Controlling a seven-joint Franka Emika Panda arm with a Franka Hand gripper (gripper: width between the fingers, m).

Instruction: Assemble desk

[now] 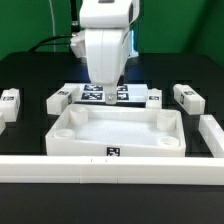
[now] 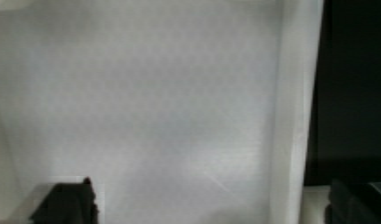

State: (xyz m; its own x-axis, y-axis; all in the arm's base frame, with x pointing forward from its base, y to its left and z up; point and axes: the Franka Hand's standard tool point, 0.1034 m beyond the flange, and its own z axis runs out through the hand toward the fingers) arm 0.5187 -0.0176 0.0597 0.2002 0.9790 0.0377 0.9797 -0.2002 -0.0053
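Currently, exterior view: the desk top (image 1: pixel 118 143) lies rim-up at mid-surface. My reading is that this keeps its corner sockets facing upward for the legs. The long white rail (image 1: pixel 110 168) runs just beside its near edge, probably as a stop. Loose legs (image 1: pixel 187 97) lie flat beyond the desk top's far edge, two off each far corner, and none is fitted. Judged: assembly barely begun. The marker board (image 1: pixel 95 95) lies just behind the desk top's far edge, with the arm (image 1: pixel 105 45) upright over it. The surface (image 1: pixel 30 205) is matt black, and green shows in the room beyond.

Wrist view: the hand (image 2: pixel 213 200) is spread and empty, with its dark fingertips (image 2: pixel 66 200) well apart. A plain white face fills the view below. Whether that is the desk top or the board, I cannot tell.
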